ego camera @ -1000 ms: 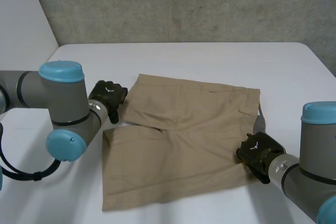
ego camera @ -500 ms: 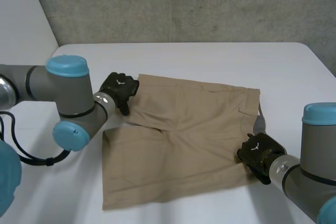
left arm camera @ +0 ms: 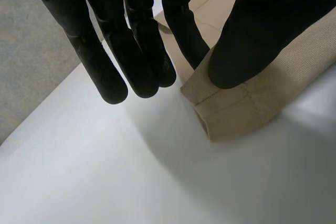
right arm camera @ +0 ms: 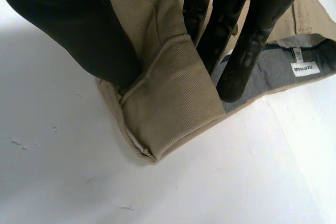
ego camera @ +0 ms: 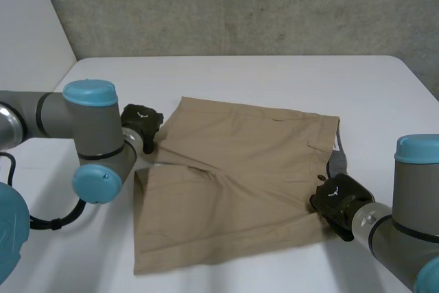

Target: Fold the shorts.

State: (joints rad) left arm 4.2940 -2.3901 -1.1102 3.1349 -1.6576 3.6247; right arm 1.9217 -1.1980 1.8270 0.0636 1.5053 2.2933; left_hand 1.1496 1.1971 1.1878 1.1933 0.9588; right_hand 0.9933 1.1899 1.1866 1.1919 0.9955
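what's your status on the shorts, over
Left hand pinching a leg hem corner. Right hand pinching a waistband corner. Shorts spread on the table, not yet folded. Nothing in the way.

Head camera looks down from behind; wrist cameras near shorts (ego camera: 240,176).

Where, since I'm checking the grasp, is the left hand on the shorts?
In the head view, the left hand is at the left side, pinching the shorts at the far leg's hem corner.
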